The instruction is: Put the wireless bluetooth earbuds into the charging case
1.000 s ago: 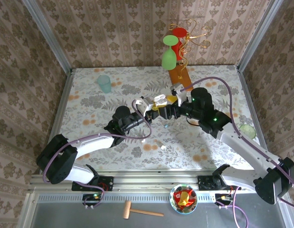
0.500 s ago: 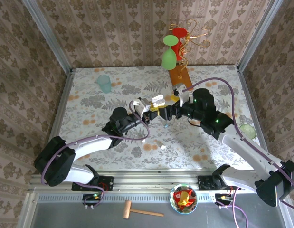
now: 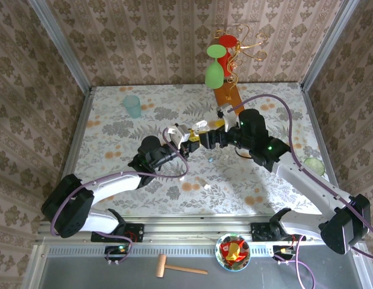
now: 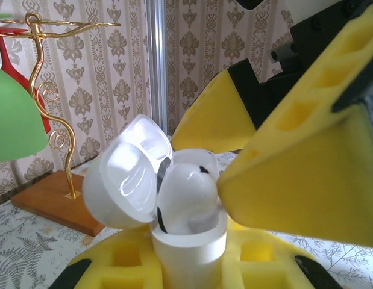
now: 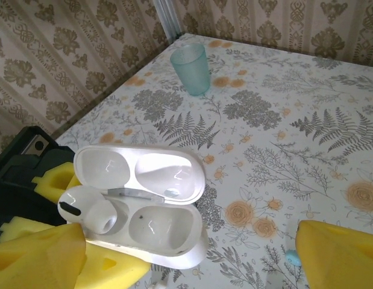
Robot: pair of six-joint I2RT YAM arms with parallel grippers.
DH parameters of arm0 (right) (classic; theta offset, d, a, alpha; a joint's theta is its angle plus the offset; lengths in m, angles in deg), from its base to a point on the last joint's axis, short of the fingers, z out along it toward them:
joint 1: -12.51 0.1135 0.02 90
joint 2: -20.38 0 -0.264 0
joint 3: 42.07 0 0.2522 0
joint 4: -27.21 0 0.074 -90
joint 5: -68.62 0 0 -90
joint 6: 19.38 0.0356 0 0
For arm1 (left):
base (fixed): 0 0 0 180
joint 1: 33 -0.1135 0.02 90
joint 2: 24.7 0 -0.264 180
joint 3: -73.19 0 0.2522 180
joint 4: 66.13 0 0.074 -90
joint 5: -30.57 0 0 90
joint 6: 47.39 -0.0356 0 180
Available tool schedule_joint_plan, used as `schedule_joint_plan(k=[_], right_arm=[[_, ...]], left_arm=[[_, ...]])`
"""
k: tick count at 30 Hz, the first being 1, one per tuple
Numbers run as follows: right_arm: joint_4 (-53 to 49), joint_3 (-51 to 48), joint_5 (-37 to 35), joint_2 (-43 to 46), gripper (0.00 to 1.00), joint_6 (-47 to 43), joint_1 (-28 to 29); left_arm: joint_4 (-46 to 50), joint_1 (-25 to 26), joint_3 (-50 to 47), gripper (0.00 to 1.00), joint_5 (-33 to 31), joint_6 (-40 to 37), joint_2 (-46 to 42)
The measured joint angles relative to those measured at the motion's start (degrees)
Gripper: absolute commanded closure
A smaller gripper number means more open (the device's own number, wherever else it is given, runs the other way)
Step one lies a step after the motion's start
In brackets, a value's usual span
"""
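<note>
My left gripper (image 4: 189,262) is shut on the base of a white charging case (image 4: 189,241), held upright with its lid (image 4: 123,180) swung open. One white earbud (image 4: 186,195) sits in a well of the case. From the right wrist, the case (image 5: 150,232) shows that earbud (image 5: 87,211) in its left well, and the right well is empty. My right gripper (image 5: 189,259) is open, with its yellow fingers (image 5: 340,253) on either side of the case and nothing between them. A pale blue earbud (image 5: 291,259) lies on the table. From above, both grippers meet at the case (image 3: 198,127) mid-table.
A gold stand with green and red glasses (image 3: 217,66) on a wooden base (image 3: 226,95) stands at the back. A teal cup (image 3: 132,106) sits back left. Small loose earbuds (image 3: 206,186) lie on the floral table in front of the grippers.
My right gripper's jaws have spread a little wider and the arm has shifted slightly left. The left gripper keeps its hold on the case, shifted slightly left.
</note>
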Motion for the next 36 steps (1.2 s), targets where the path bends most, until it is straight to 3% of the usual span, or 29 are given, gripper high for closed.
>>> schedule_joint_plan(k=[9,17,23,28,31,36], right_arm=[[-1.2,0.0,0.2,0.7,0.1,0.2,-1.0],[3.2,-3.9,3.9,8.5,0.1,1.6,-5.2],[2.0,-5.9,-1.6,10.1,0.12,4.9,-8.8],[-4.3,-5.4,-7.4,4.6,0.19,6.9,-11.1],[-9.9,-3.9,-10.6,-3.3,0.25,8.2,-11.5],[-14.5,-3.7,-11.7,-15.0,0.42,10.1,-11.7]], left_arm=[[0.3,0.0,0.0,1.0,0.2,0.0,0.0],[-2.7,-3.1,-3.6,1.0,3.2,-1.5,-0.1],[-2.2,-6.4,-9.2,1.0,4.7,-4.0,-4.2],[0.8,-6.8,-11.3,1.0,5.5,-6.5,-10.8],[3.4,-6.8,-12.2,1.0,5.8,-7.8,-14.7],[6.2,-6.8,-13.8,1.0,6.1,-8.9,-18.7]])
